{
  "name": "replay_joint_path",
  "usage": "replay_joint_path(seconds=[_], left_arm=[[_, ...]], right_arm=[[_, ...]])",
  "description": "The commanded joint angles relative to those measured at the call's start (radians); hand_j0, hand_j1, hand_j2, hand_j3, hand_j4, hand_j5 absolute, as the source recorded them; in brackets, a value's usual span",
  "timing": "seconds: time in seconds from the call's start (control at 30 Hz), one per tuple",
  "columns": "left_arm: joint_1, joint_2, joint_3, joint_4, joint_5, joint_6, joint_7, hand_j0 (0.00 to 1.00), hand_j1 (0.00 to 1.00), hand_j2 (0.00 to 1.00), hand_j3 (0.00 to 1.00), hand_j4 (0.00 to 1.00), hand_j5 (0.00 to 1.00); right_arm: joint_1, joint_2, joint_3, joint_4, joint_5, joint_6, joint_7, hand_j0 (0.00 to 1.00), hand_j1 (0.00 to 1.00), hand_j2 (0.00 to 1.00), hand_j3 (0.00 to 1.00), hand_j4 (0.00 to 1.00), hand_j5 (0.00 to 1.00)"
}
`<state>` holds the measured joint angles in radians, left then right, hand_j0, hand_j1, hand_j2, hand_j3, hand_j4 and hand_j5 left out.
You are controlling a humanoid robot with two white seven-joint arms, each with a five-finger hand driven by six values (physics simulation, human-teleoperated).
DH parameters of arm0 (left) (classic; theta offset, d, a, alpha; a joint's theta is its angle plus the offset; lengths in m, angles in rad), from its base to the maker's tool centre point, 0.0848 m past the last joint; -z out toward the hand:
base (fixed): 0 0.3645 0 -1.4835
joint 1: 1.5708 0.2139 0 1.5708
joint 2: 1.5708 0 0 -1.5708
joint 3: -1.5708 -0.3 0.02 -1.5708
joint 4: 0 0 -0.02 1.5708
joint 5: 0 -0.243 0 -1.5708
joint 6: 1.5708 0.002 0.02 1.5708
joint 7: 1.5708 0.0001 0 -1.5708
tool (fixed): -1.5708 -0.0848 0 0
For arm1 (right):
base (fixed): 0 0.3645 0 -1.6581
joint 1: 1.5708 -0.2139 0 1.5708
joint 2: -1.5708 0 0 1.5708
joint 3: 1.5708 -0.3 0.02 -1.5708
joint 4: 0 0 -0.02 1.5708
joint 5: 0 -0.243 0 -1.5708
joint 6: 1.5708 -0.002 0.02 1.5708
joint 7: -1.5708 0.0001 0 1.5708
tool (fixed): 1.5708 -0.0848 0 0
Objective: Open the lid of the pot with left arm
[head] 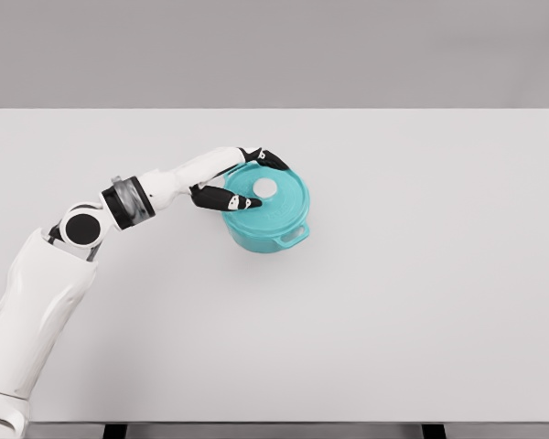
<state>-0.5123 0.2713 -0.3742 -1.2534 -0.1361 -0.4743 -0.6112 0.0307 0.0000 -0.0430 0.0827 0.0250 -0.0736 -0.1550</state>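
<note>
1. A plain grey wall fills the background, and below it a wide white counter [393,302] takes up most of the head view; short dark leg stubs show under its front edge.
2. A teal pot [273,224] stands on the counter a little left of the middle, well clear of every edge.
3. The pot is round with low walls, and one looped side handle [294,236] sticks out at its lower right, toward the front of the counter.
4. A teal lid [276,199] sits closed on the pot, flush with the rim, and a small white round knob [265,188] stands near the lid's centre.
5. The left arm [119,206] comes in from the lower left corner, bends at a round white elbow joint, and reaches up and to the right with a grey and black cuff on the forearm.
6. The left hand [233,178] lies at the pot's upper-left side, its dark fingers [227,198] spread apart around the lid.
7. One finger group lies across the lid just left of the knob, its tip close to the knob; another curves along the far rim of the lid.
8. The fingers rest on or just above the lid; whether they press on it I cannot tell, and they are not closed around the knob.
</note>
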Motion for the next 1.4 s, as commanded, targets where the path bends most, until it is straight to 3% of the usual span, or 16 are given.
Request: replay_joint_path(seconds=[0.0,0.73,0.9,1.37], left_arm=[[0.002,0.0,0.0,-0.001,0.012,0.026,0.0,0.73,0.73,0.73,0.73,0.73,0.73],[0.0,0.003,-0.028,-0.015,0.013,0.092,0.0,0.7,0.7,0.7,0.7,0.7,0.7],[0.003,0.003,-0.028,-0.015,0.013,0.092,0.0,0.59,0.59,0.59,0.59,0.59,0.59],[0.005,0.003,-0.028,-0.017,0.012,0.092,0.0,0.54,0.54,0.54,0.54,0.54,0.54]], right_arm=[[0.0,0.0,0.0,0.0,0.0,0.0,0.0,1.0,1.0,1.0,1.0,1.0,1.0],[0.0,0.0,0.0,0.0,0.0,0.0,0.0,1.0,1.0,1.0,1.0,1.0,1.0],[0.0,0.0,0.0,0.0,0.0,0.0,0.0,1.0,1.0,1.0,1.0,1.0,1.0],[0.0,0.0,0.0,0.0,0.0,0.0,0.0,1.0,1.0,1.0,1.0,1.0,1.0]])
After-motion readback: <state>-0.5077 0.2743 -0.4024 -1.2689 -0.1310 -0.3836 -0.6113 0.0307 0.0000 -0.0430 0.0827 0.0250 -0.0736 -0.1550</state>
